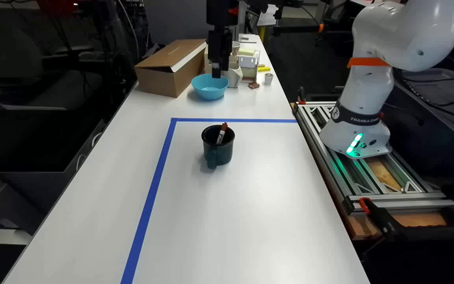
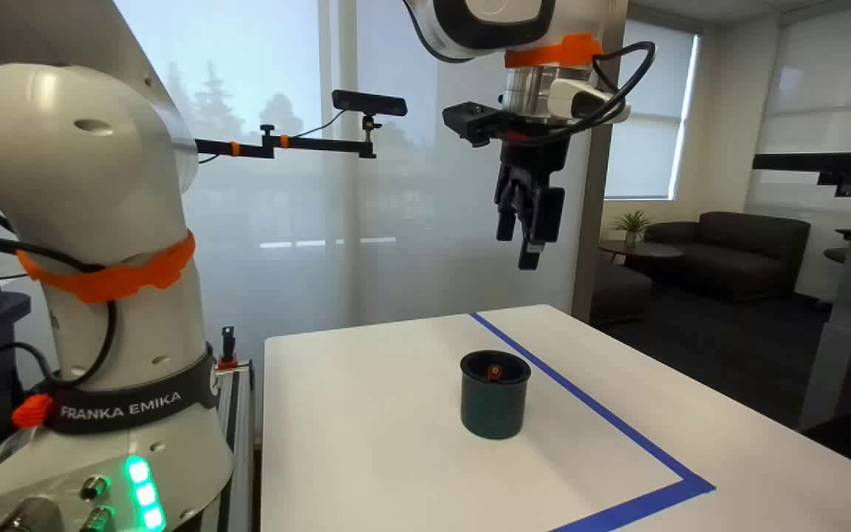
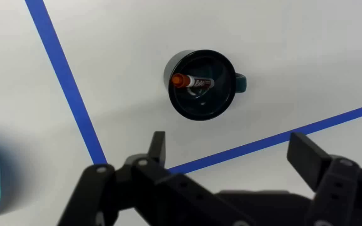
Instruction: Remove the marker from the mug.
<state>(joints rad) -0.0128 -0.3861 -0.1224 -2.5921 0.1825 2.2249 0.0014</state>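
Holding the jaws wide apart, gripping nothing, above the white counter (image 2: 366, 428). Looking down on the dark green mug (image 2: 493, 408) standing upright and the orange-capped Expo marker (image 3: 197, 82) leaning inside it, capped end upward. Showing farther off, in an exterior view, past the blue tape (image 1: 235, 120), a light-blue bowl (image 1: 208, 93) beside a cardboard box (image 1: 162, 80).

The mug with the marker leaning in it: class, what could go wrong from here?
The marker leans with its cap close to the rim of the mug, so the open claw might pinch and lift both. Coming down off-centre, it could strike the rim and tip the mug. With the rest of the marker inside, a grip might pull off only the cap.
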